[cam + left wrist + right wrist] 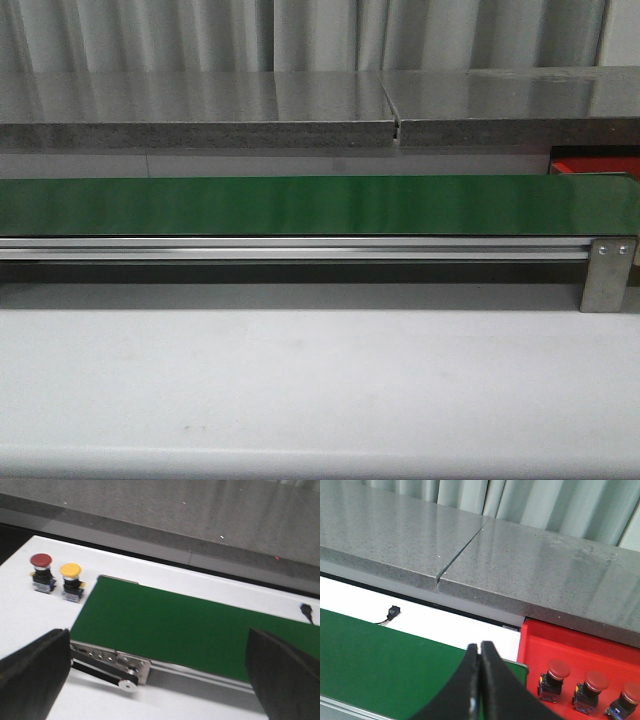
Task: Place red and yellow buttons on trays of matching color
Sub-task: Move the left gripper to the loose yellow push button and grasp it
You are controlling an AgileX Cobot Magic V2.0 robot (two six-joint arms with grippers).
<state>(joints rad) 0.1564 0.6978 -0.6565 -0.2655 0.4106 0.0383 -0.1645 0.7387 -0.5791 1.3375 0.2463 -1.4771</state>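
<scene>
Front view: long green belt point(300, 205) on alu rail, white table point(300, 380), grey stone ledge point(200, 105); sliver of bright red flat tray point(592, 162) past belt's far-right end. No arms or buttons seen here.
Left wrist: left gripper point(160, 680) wide open, nothing held. Red-cap button point(41, 572) and yellow-cap button point(71, 581) stand side by side on table, beyond one finger point(32, 672), beside belt end.
Right wrist: right gripper point(480, 680) fingers pressed together, empty. Red tray beside them holds three red-cap buttons point(585, 687) in a row.

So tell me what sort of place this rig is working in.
Probably a lab or factory test cell set up for sorting: a green conveyor belt on an aluminium frame, industrial push buttons, and a red tray already holding red buttons.
</scene>
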